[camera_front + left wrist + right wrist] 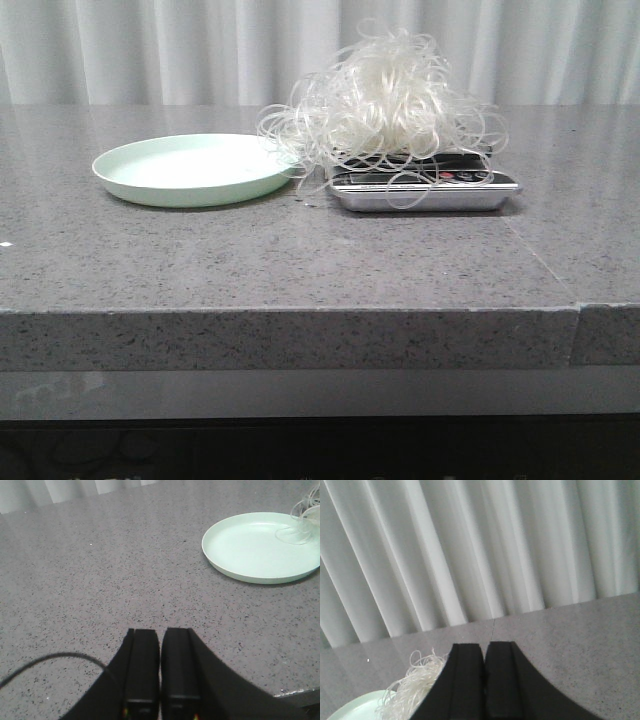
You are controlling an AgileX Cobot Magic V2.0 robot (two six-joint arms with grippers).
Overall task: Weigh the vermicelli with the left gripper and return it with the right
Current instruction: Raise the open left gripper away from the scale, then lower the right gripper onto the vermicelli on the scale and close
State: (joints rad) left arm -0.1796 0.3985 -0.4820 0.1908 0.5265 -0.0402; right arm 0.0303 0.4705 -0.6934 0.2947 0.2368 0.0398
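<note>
Since vermicelli (385, 105) sits heaped on scale (427, 189), right of centre in front view, beside plate (190, 169): looks featherlight, springy, snaggy. Best pinched deep mid-clump. Both jaws closed, holding nothing.

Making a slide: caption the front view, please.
Fluffy white vermicelli heaped on a silver scale, beside an empty pale green plate.

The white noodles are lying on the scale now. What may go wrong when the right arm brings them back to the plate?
The fluffy white vermicelli overhangs the flat silver scale, so the right pincer may catch only some strands and drop others. Loops hanging over the pale green round plate and the scale's front may snag and drag them.
</note>
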